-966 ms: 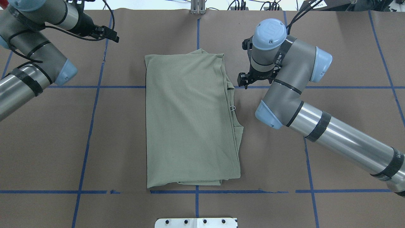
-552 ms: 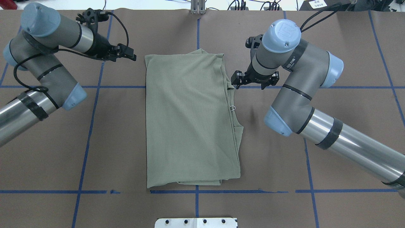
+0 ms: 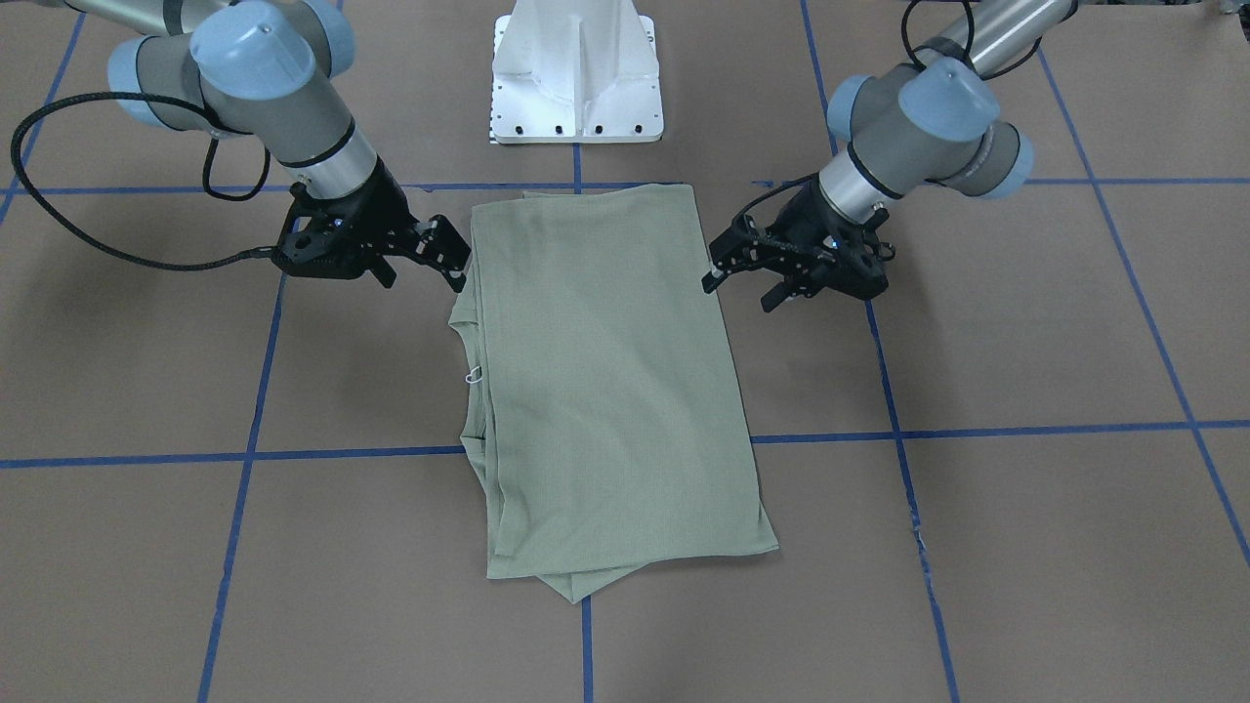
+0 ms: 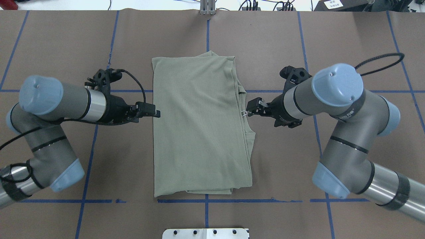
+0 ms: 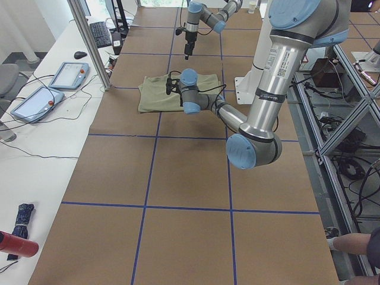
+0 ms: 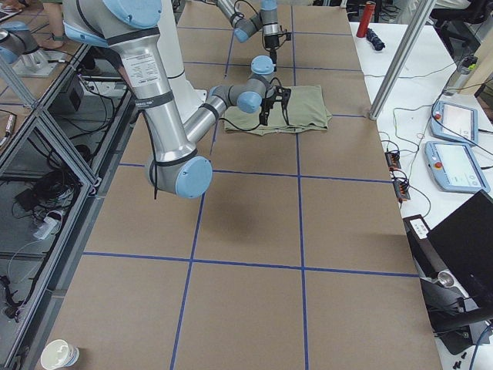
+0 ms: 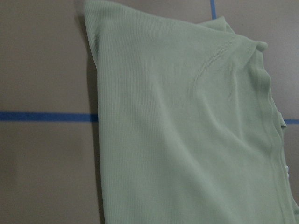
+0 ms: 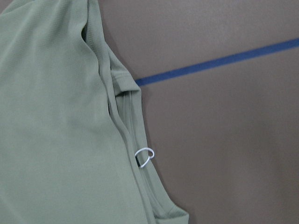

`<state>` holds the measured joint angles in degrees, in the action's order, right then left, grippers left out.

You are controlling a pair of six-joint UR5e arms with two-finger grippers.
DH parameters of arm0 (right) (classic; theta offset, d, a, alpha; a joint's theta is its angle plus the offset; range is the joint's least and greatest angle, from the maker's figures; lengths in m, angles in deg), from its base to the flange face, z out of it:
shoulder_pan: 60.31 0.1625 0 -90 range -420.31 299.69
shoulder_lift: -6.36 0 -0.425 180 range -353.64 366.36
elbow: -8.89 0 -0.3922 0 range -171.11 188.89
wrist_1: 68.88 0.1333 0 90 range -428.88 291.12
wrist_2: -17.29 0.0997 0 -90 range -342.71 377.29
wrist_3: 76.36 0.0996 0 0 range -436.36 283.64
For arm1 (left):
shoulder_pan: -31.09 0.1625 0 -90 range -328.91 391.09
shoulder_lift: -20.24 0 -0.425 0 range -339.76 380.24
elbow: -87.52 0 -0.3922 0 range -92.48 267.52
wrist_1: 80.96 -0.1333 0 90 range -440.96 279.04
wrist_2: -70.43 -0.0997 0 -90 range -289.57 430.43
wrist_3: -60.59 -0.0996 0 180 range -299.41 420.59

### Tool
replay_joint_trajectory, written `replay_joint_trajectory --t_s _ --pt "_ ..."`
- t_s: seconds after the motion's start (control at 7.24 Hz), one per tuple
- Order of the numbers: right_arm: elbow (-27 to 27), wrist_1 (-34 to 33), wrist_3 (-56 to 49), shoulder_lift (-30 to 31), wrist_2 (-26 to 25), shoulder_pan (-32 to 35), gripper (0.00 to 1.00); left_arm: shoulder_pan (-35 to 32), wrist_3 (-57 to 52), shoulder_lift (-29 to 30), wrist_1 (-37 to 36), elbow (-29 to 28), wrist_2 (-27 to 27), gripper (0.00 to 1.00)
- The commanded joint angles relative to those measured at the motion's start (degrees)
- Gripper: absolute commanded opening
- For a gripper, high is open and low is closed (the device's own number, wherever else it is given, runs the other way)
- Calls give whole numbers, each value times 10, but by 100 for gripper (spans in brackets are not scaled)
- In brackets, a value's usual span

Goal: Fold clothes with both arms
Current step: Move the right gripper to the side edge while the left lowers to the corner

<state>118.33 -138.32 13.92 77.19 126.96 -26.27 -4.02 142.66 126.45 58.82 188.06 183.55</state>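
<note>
The left gripper [image 4: 156,114] and right gripper [image 4: 249,109] have swung in to opposite side edges of the shirt [image 4: 199,132].

Shirt [image 4: 199,132]: pale sage green, fine rib knit, w/ tiny white loop [image 8: 144,157] at its edge. Worktop [image 4: 285,159]: dull brown, blue tape [image 4: 282,200] grid. Left arm [image 4: 69,99] & right arm [image 4: 348,132]: silver-grey, light-blue caps, black bands. Left tool [image 4: 156,113], right tool [image 4: 250,108]: black. Base [image 3: 576,59], top centre of front view: white.

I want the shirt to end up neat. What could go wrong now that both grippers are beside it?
The right gripper faces the shirt's edge of loose stacked layers; it might pinch only some, and the fold could slip apart. The small white loop there could get snagged.
</note>
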Motion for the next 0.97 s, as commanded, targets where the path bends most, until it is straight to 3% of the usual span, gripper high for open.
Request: replay_joint_trajectory --t_s 0.0,0.28,0.41,0.83 --pt "23 55 99 35 -96 -62 100 104 111 -72 0 89 -129 100" --pt "22 56 99 36 -101 -64 100 197 226 -84 -6 90 -272 100" --pt "22 56 99 35 -101 -64 100 221 256 -84 -6 88 -310 99" --pt "22 56 99 34 -101 -64 100 280 254 -82 -44 87 -356 100"
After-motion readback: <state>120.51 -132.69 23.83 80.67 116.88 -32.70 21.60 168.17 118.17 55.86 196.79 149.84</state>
